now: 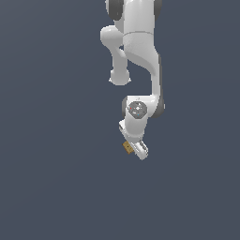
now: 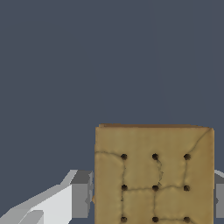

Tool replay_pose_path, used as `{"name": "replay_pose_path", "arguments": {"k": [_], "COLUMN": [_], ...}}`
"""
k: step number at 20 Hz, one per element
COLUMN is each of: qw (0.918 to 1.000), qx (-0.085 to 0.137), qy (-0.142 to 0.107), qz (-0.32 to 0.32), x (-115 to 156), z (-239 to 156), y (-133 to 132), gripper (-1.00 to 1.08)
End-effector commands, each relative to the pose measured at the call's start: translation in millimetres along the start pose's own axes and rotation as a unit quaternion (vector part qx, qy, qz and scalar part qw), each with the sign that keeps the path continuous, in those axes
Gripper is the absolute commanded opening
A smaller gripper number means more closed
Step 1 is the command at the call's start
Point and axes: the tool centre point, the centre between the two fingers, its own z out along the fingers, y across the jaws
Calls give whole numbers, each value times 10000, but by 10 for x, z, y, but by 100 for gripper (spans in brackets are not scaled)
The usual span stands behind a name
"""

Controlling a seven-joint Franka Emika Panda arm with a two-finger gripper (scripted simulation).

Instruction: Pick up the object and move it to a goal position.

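In the exterior view, the object (image 1: 127, 147) shows as a tiny tan-brown block, squarish, with a darker shade on part of its face. It is far smaller than the white gripper (image 1: 136, 150) it sits against. It lies at the gripper's tip, on the side toward the exterior view's left, touching the white finger (image 1: 141, 150) there. The gripper hangs below the arm's round wrist joint (image 1: 137, 109), which has a dark grey disc with small red marks on its face. The arm (image 1: 140, 47) climbs from that joint to the picture's upper edge. Behind everything is a plain slate-blue ground (image 1: 47, 164). From this view the second finger is hidden, so the gap cannot be read here.

In the wrist view, the object (image 2: 154, 175) fills much of the picture. Its face is flat and tan, cracked by thin dark lines into uneven patches, and dotted with small dark holes set in rows of three. A thin brown rim runs along its far edge. A grey finger pad (image 2: 81, 194) on a white finger presses one side of the object, and a sliver of a second grey pad (image 2: 219, 192) meets the opposite side. The fingers are thus spread only to the object's width and clamped on it.
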Motion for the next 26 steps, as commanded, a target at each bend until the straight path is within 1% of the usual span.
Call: {"name": "replay_pose_path", "arguments": {"k": [1, 9, 14, 20, 26], "qw": [10000, 10000, 10000, 10000, 10000], "qx": [-4, 1, 1, 2, 2], "qy": [0, 1, 1, -2, -5], "qz": [1, 0, 0, 1, 3], "x": [3, -9, -74, -231, -477], "z": [9, -19, -139, -434, -903], "y": [4, 3, 26, 79, 162], "gripper": [-100, -100, -100, -100, -100]}}
